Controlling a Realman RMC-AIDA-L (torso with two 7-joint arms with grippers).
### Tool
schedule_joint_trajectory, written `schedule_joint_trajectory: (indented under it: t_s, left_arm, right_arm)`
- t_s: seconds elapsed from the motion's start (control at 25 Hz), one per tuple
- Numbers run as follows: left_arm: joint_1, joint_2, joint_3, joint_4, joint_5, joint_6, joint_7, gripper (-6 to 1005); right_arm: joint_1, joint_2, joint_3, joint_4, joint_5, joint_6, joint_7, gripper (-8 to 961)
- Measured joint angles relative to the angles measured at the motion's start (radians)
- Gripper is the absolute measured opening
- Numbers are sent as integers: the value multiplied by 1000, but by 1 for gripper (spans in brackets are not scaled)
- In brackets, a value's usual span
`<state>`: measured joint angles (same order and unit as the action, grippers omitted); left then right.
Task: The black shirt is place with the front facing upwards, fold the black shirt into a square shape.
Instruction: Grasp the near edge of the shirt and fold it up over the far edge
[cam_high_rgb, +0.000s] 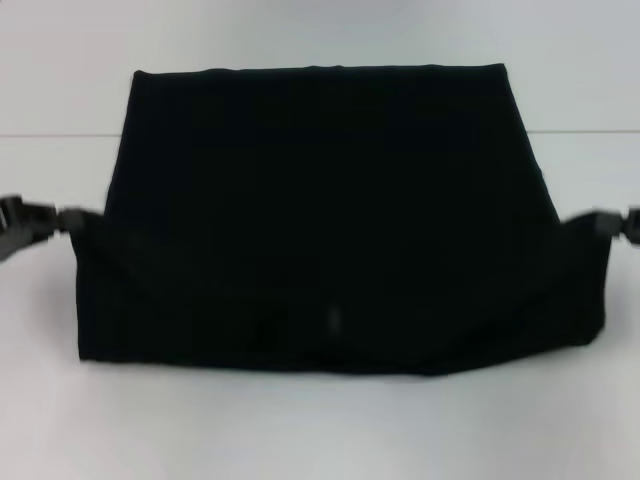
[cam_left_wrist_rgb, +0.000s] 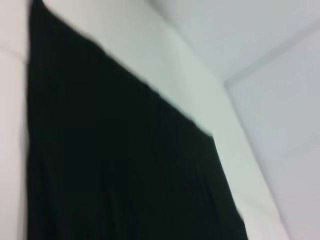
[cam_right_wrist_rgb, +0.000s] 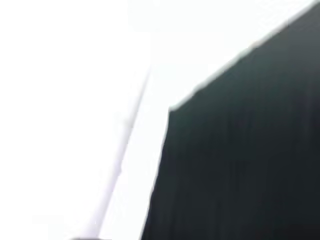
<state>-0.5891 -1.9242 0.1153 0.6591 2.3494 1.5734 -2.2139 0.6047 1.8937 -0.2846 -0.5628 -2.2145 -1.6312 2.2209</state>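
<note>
Two pincers, the left pincer (cam_high_rgb: 45, 222) at nine o'clock and the right pincer (cam_high_rgb: 605, 225) at three, meet the shirt (cam_high_rgb: 320, 220) on the bench (cam_high_rgb: 320, 430) (grip: cannot tell), which looks partly folded, lettering hidden, not yet square.

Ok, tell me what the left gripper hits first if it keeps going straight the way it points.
Probably the black shirt: the left gripper sits at its left edge pointing inward, though actual contact can't be told.
</note>
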Motion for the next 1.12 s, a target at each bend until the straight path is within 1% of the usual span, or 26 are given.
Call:
schedule_joint_trajectory:
  t_s: [0.04, 0.12, 0.16, 0.2, 0.28, 0.4, 0.44, 0.52, 0.64, 0.8, 0.88, 1.0, 1.12]
  left_arm:
    - [0, 0, 0, 0, 0, 0, 0, 12]
    - [10, -16, -1, -32, -82, -85, 38, 13]
    - [16, -26, -2, -49, -127, -129, 67, 13]
    - [23, -37, 0, -66, -171, -166, 99, 13]
    - [29, -51, 2, -91, -224, -219, 155, 13]
    - [21, -68, 6, -124, -243, -277, 223, 13]
    - [18, -73, 6, -131, -245, -291, 239, 13]
    - [13, -82, 5, -139, -250, -322, 267, 13]
    - [8, -95, 7, -142, -273, -366, 313, 14]
    - [-6, -104, 7, -144, -286, -413, 344, 14]
    - [-15, -109, 7, -145, -287, -430, 359, 14]
    - [-33, -125, 6, -146, -287, -461, 394, 14]
    - [-49, -134, 6, -146, -289, -505, 418, 14]
  right_arm:
    - [0, 0, 0, 0, 0, 0, 0, 44]
    - [-2, 19, -1, 42, 57, 86, -45, 45]
    - [-2, 31, -1, 55, 76, 129, -67, 45]
    - [0, 48, 0, 67, 97, 176, -91, 45]
    - [3, 82, 0, 82, 132, 260, -132, 45]
    - [12, 138, 0, 89, 190, 392, -195, 45]
    - [13, 153, -1, 90, 214, 432, -222, 45]
    - [15, 170, -1, 94, 265, 495, -269, 45]
    - [18, 177, 2, 118, 347, 551, -339, 45]
    - [27, 184, -1, 212, 511, 602, -508, 44]
    - [32, 186, -1, 220, 519, 612, -523, 44]
    - [46, 192, -15, 241, 520, 660, -549, 44]
    - [54, 193, -35, 264, 520, 705, -574, 45]
